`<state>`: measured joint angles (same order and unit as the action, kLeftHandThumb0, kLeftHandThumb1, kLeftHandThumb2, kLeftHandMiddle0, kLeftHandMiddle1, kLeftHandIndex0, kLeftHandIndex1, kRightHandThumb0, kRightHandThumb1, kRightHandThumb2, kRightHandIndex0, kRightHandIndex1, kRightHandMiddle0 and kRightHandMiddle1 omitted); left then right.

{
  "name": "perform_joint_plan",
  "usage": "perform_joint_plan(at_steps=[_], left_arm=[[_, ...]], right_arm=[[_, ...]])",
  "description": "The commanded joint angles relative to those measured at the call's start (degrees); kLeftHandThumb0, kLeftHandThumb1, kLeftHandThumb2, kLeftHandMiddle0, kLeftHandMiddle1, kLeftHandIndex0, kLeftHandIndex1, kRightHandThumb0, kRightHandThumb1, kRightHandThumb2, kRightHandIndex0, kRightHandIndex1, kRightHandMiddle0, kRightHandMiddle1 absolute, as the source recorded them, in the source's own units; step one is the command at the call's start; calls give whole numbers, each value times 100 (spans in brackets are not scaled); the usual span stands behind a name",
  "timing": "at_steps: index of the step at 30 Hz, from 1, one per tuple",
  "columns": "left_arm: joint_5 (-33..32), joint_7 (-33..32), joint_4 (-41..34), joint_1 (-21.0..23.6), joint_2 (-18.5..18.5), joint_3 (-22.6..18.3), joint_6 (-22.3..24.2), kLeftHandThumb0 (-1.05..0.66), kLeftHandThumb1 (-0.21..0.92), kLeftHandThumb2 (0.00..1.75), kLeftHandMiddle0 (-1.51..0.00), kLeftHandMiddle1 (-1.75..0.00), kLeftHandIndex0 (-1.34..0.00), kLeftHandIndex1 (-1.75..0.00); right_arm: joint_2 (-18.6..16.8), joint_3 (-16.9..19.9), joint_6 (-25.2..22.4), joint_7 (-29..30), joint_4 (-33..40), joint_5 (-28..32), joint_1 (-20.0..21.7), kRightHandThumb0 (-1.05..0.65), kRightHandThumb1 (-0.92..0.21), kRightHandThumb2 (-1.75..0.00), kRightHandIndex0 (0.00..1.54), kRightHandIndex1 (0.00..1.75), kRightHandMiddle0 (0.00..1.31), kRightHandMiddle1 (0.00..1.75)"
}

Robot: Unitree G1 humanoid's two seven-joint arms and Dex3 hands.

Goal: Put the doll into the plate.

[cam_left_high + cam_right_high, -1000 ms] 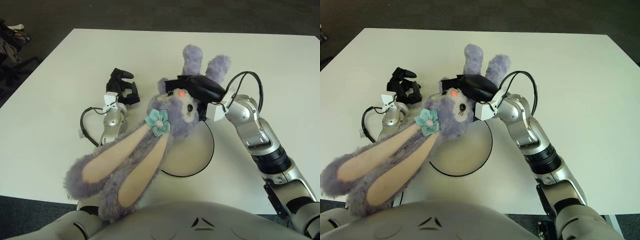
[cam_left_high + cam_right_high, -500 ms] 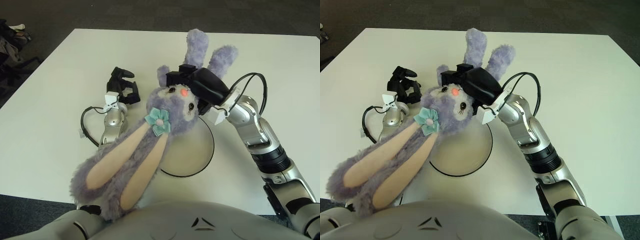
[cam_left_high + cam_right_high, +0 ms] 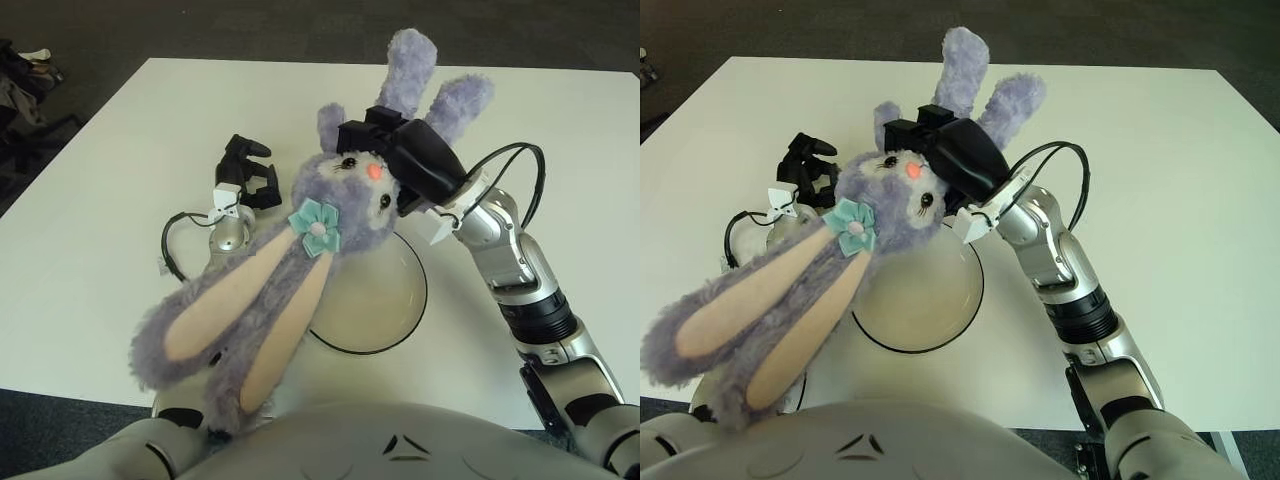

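- Compared with one second ago, the doll (image 3: 330,210) sits higher and farther from the robot, exposing more of the plate (image 3: 375,300).
- Doll: purple plush rabbit, held in the air above the plate's left and far edge; long ears hang toward the near left, legs point far.
- Right hand (image 3: 405,165): fingers closed around the doll's body just behind the head.
- Plate: round, dark-rimmed, on the white table (image 3: 90,230).
- Left hand (image 3: 247,172): left of the doll, fingers curled, holding nothing.
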<state>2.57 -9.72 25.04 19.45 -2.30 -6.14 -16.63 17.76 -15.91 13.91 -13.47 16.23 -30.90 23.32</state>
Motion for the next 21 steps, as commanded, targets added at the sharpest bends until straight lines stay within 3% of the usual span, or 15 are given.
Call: perform_joint_plan(at_steps=[1,12,21], left_arm=[[-40,91,238,-274,24,21,-33,-1,24,141,-55,-175,-54,-175],[-110,153,407,-161,8,-19,210,-1,23,143,-57,-175,-55,-175],[-158,152,723,-18,-25,-65,88,-1,22,143,-57,-175,-56,-175]], right_arm=[[-100,123,-57,112,148,104,-45,54,-15,-152,75,175,92,175],[-130,203,-131,-84,362,367,-91,54,-15,-152,75,175,97,175],[-92,243,-388,-261,663,409,-184,54,-15,-152,75,175,98,175]])
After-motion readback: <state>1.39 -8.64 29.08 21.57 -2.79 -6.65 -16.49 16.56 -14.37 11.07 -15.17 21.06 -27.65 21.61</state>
